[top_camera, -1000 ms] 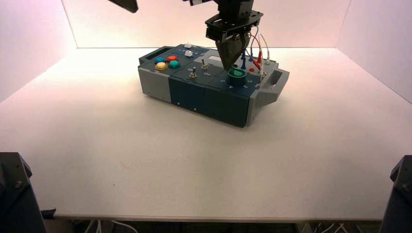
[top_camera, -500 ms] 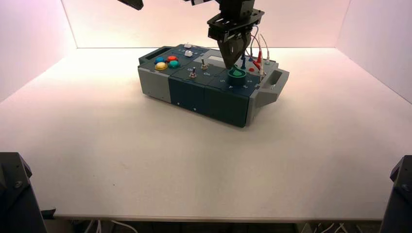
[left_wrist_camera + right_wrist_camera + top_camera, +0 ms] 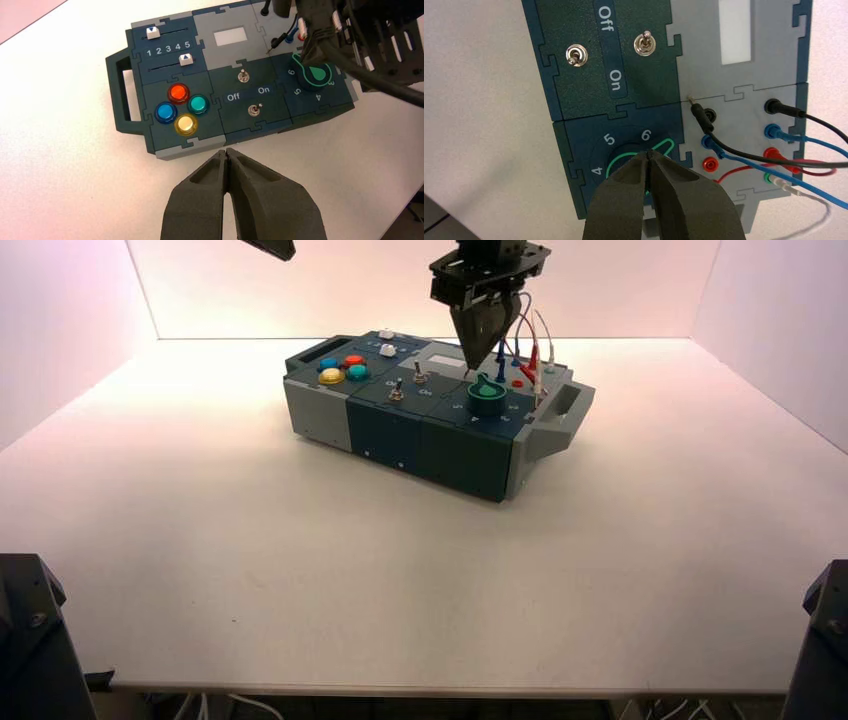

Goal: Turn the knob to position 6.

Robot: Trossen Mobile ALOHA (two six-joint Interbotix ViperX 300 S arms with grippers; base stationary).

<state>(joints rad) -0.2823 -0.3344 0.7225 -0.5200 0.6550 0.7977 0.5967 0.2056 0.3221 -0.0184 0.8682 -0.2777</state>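
The knob (image 3: 487, 395) is a dark-teal dial with a green teardrop pointer, at the right end of the box (image 3: 400, 435). My right gripper (image 3: 478, 358) hangs shut just above and behind it, holding nothing. In the right wrist view its tips (image 3: 650, 154) sit over the knob (image 3: 621, 161), and the pointer tip (image 3: 664, 145) lies right beside the 6. The left wrist view shows the knob (image 3: 316, 75) with its pointer just past the 6. My left gripper (image 3: 227, 151) is shut and empty, held high off the box's front side.
Two metal toggle switches (image 3: 576, 55) (image 3: 643, 42) flank the Off/On label. Plugged wires (image 3: 774, 150) in black, blue, red and white crowd the sockets beside the knob. Coloured buttons (image 3: 343, 368) and two sliders (image 3: 185, 59) occupy the box's left end.
My right gripper has lifted up and back from the knob, staying shut. The knob's green top now shows fully in the high view. The left arm has barely moved.
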